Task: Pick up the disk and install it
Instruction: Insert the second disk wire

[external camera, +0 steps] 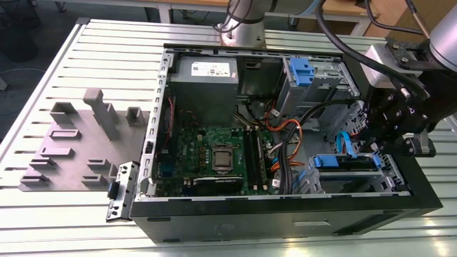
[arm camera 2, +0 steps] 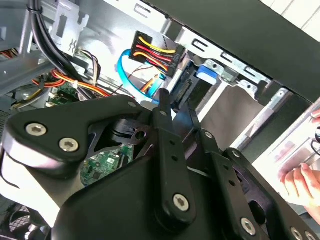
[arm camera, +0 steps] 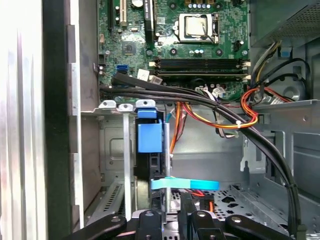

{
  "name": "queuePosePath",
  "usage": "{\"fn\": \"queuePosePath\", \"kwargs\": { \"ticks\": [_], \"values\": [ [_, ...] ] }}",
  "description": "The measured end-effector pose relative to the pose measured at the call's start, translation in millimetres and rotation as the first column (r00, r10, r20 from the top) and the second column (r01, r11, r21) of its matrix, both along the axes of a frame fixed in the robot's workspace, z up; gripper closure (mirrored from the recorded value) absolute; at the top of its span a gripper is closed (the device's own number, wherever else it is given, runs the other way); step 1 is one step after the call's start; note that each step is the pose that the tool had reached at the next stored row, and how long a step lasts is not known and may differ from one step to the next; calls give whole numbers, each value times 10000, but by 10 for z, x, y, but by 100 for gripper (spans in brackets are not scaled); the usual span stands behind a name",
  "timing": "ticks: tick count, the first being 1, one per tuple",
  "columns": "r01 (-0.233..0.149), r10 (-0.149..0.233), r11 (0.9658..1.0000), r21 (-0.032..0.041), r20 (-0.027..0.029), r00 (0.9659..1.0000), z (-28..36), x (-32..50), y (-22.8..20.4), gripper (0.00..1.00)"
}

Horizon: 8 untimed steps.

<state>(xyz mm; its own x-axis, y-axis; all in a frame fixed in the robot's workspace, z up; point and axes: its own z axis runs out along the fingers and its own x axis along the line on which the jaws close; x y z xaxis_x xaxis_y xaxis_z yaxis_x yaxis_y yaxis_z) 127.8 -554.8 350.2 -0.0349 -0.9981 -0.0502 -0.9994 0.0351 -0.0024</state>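
The disk (external camera: 334,161) sits in the lower drive cage of the open computer case (external camera: 286,211), at about 4 o'clock from the case's middle in the exterior view. Its blue plastic front shows there and in the first wrist view (arm camera: 150,136), where the drive is seen edge-on as a dark slab standing in the metal cage.

The gripper (external camera: 373,150) is at the disk's 3 o'clock end in the exterior view. In both wrist views its black fingers (arm camera 2: 163,120) stand narrow, slightly apart near the disk's end (arm camera: 167,215). A flat light-blue cable (arm camera: 185,184) crosses just beside the fingers, and a bundle of black cables (arm camera: 200,100) runs over the cage.

The green motherboard (external camera: 214,155) lies at 9 o'clock from the disk. The grey power-supply box (external camera: 203,80) sits at 11 o'clock, and another blue-fronted unit (external camera: 300,71) at 12 o'clock. A grey fixture plate (external camera: 71,150) lies on the slatted table (external camera: 43,225), well apart at 9 o'clock from the case. A person's hand (arm camera 2: 300,180) shows beyond the case wall in the second wrist view.
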Motion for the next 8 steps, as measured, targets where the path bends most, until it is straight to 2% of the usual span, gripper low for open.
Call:
{"fn": "queuePosePath", "kwargs": {
  "ticks": [4,8],
  "values": [
    [2,-2,10000,60,0,10000,-5,4,39,71],
    [1,-1,9999,103,0,10000,-10,54,51,71]
  ]
}}
